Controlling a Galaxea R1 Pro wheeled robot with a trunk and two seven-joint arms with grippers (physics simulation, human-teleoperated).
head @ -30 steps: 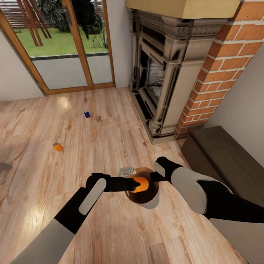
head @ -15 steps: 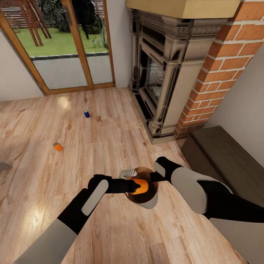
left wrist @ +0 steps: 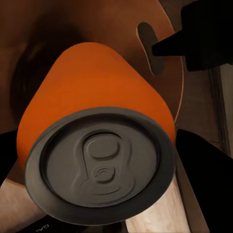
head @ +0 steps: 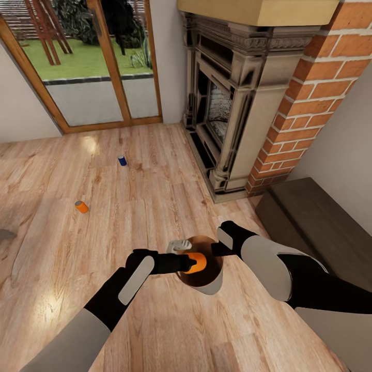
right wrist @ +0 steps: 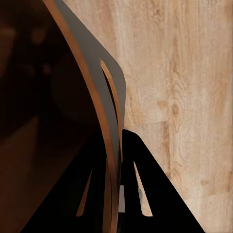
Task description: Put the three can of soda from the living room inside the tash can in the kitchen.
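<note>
The left gripper [head: 192, 262] holds an orange can [head: 197, 263] tight over the brown bin [head: 206, 281]. The right gripper [right wrist: 114, 194] pinches the bin's rim. Next, I think, let go. Two cans [head: 81, 206] wait on the floor [head: 155, 206].

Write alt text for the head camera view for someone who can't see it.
The left gripper holds an orange soda can over the open copper-brown trash can, which the right gripper grips by its rim. Another orange can and a blue can sit on the wood floor near glass doors and a brick fireplace.
</note>
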